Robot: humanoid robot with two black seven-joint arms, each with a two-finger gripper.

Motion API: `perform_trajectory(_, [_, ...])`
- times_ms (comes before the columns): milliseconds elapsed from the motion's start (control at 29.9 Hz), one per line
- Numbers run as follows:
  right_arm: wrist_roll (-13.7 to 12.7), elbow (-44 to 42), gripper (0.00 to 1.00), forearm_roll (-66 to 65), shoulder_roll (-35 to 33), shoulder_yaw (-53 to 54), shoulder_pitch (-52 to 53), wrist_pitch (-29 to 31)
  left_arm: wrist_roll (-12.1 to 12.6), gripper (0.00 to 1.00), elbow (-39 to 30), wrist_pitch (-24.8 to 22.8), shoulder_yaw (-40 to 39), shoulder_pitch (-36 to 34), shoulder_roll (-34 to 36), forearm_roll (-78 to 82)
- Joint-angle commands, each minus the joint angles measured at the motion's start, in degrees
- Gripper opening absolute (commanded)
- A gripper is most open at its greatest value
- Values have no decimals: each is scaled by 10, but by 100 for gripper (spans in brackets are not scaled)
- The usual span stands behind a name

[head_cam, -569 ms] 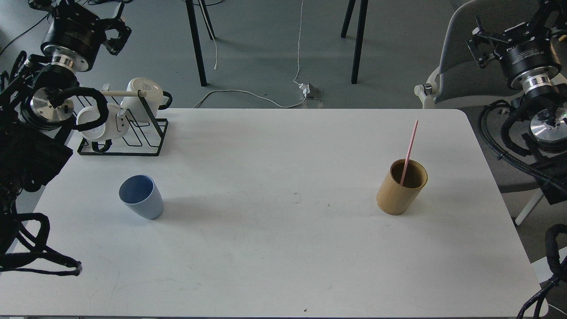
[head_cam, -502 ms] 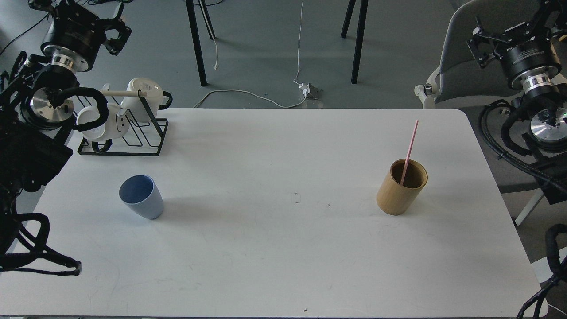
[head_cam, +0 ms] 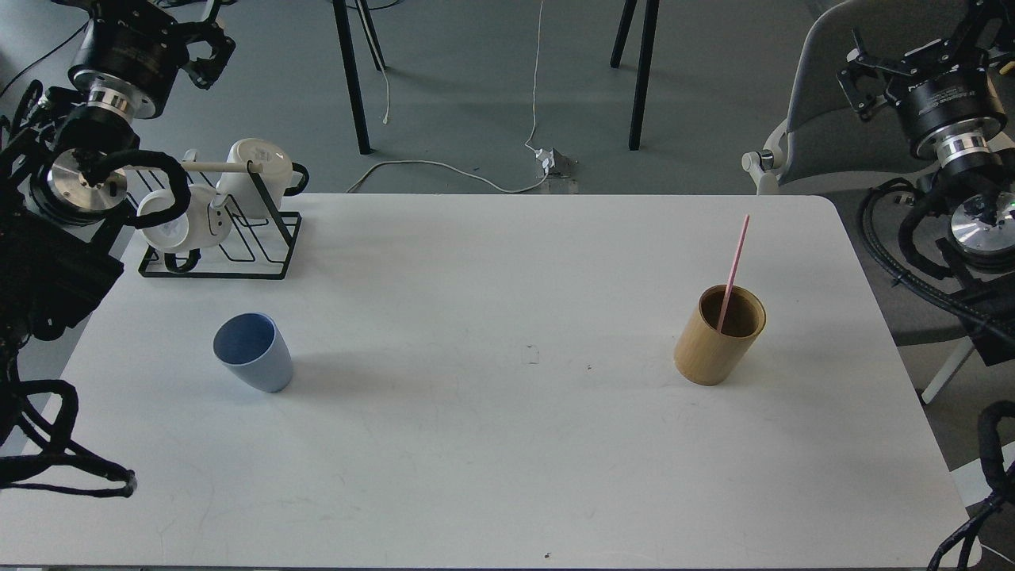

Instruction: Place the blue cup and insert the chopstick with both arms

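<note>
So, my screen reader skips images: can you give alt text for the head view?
A blue cup stands left on a white table, a pink chopstick leans in a bamboo holder right. Both black arms are raised off the table; a mug rack sits back left.

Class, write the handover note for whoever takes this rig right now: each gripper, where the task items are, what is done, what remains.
Left gripper: raised off the table's far-left corner, holding nothing; open or shut unclear.
Right gripper: raised beyond the table's right edge, empty; also unclear.
Blue cup: upright, middle left, empty.
Pink chopstick: leaning inside the bamboo holder, right side.
Done: nothing.
Left: place the cup, move the chopstick into it.
</note>
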Motion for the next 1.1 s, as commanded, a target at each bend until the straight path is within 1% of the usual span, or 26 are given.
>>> perform_trajectory(0, [0, 7, 100, 0, -1, 2, -13, 0, 0, 99, -97, 0, 43, 11, 76, 78])
perform_trajectory(100, [1, 8, 100, 1, -8, 7, -22, 0, 0, 99, -163, 0, 65, 11, 135, 197])
perform_trajectory(268, [7, 10, 100, 1, -15, 15, -32, 0, -2, 98, -273, 0, 65, 12, 236, 452])
perform_trajectory(468, [7, 36, 100, 1, -16, 18, -44, 0, -2, 98, -393, 0, 80, 34, 312, 675])
perform_trajectory(602, [7, 47, 100, 1, -18, 17, -44, 0, -2, 98, -454, 0, 96, 86, 343, 786])
perform_trajectory(736, [7, 53, 100, 1, -26, 17, -44, 0, -2, 98, -478, 0, 137, 141, 356, 897])
perform_trajectory(836, [7, 53, 100, 1, -28, 17, -44, 0, -2, 97, -477, 50, 169, 162, 354, 959])
perform_trajectory(903, [7, 53, 100, 1, -28, 17, -44, 0, -2, 95, -475, 73, 195, 168, 353, 985])
perform_trajectory(1003, [8, 53, 100, 1, -28, 18, -45, 0, -3, 88, -457, 101, 223, 168, 345, 1043])
perform_trajectory(1070, [8, 53, 100, 1, -28, 18, -45, 0, -3, 86, -442, 112, 233, 170, 334, 1074])
